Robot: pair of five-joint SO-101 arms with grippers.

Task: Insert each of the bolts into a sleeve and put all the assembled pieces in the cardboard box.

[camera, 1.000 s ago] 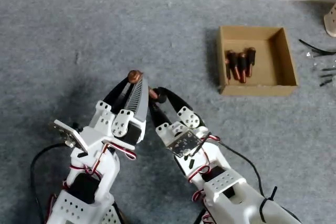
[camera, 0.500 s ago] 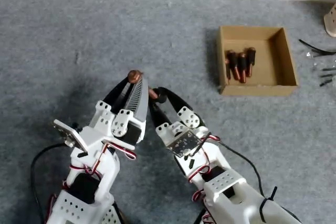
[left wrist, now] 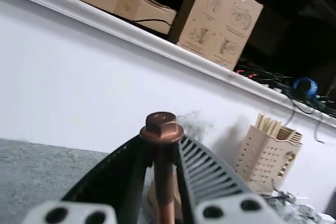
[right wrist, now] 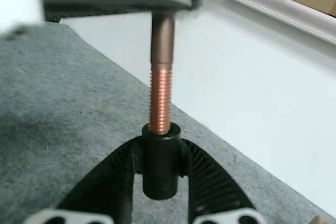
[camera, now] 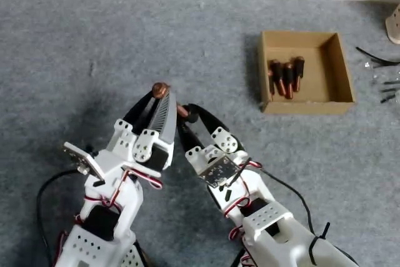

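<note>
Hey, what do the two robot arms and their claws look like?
The left arm and right arm are white plastic shells with black motors. Thin red wires loop near each wrist, and black cables trail off. The left claw and right claw are black, with ribbed, tapering fingers.

We see a desk (camera: 87, 42) covered in grey, felt-like matting. A shallow cardboard box (camera: 306, 108) sits flat on it toward the far right corner, open side up. Beyond the box, along the right edge, lie thin black wires and small bits (camera: 382, 73), with a pale object (camera: 394, 23) farther back on that edge.
</note>
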